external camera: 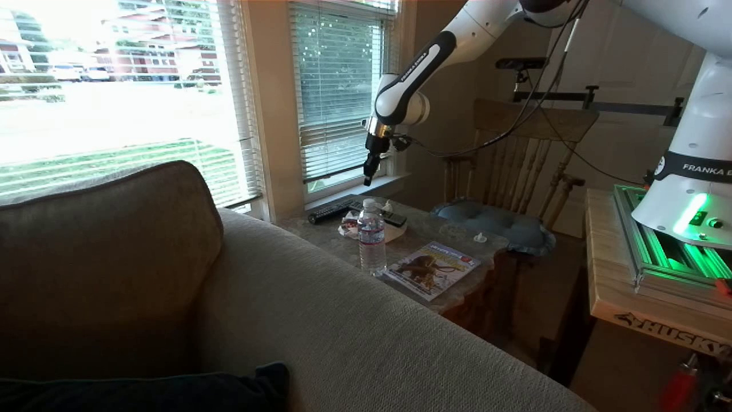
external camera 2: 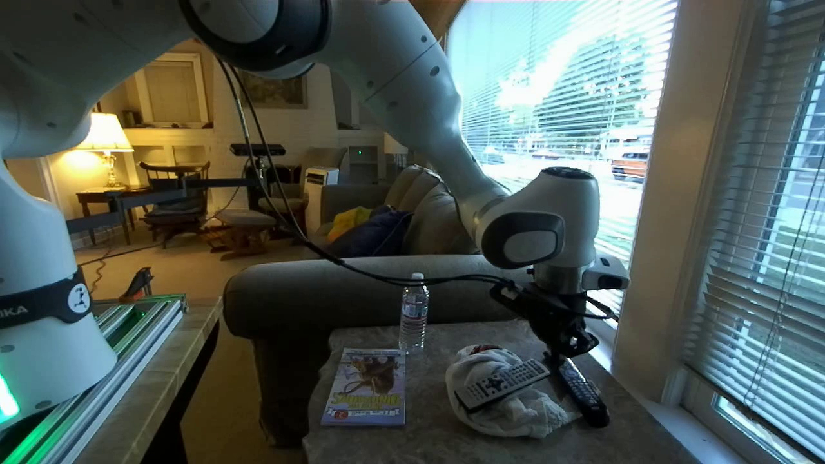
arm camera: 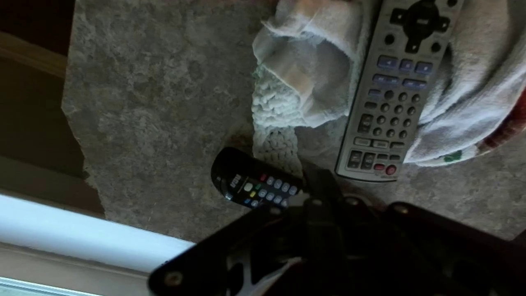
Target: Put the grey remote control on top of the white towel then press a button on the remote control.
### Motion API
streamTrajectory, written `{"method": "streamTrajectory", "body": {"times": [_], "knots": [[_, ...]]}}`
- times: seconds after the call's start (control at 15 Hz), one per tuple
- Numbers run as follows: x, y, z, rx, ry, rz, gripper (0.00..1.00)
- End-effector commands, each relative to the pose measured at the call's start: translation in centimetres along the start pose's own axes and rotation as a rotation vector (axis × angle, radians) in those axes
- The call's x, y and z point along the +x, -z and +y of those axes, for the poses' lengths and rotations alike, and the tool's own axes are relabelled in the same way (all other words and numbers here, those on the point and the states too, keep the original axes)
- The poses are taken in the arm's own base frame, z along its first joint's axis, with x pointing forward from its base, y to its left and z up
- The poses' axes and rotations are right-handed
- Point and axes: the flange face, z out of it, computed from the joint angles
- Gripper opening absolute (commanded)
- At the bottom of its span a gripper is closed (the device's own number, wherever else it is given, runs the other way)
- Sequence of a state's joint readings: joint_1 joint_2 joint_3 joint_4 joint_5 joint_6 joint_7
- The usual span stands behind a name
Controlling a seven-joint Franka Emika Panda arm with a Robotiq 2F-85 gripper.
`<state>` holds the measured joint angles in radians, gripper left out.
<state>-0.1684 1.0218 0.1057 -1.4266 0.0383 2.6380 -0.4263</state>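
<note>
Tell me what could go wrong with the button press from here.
The grey remote control lies on the rumpled white towel with one end jutting past it, so a press there might tilt or slide it.
The black remote lies close beside, and the shut hand might come down on that instead.
The small buttons sit close together, so the hand could catch a neighbouring one.

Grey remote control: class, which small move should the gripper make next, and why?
Probably shift the shut gripper over the grey remote control, ready to press: the remote lies across the white towel, but the wrist view shows the gripper beside its buttons.
</note>
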Motion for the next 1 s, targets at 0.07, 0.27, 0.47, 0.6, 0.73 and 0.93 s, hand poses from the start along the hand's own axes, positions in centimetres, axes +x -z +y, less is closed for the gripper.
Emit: {"method": "streamTrajectory", "body": {"times": [0.07, 0.27, 0.47, 0.6, 0.73, 0.93], "knots": [[1.8, -1.3, -0.9, -0.003, -0.046, 0.015, 0.0], [1.2, -1.0, -0.9, 0.004, -0.031, 0.016, 0.01], [1.3, -0.8, -0.8, 0.003, -0.034, 0.019, 0.01], [1.2, -0.7, -0.6, -0.011, -0.031, 0.016, 0.0], [1.6, -0.7, -0.9, -0.028, -0.019, 0.03, 0.0], [2.6, -1.0, -2.0, -0.018, -0.004, 0.044, 0.0]]}}
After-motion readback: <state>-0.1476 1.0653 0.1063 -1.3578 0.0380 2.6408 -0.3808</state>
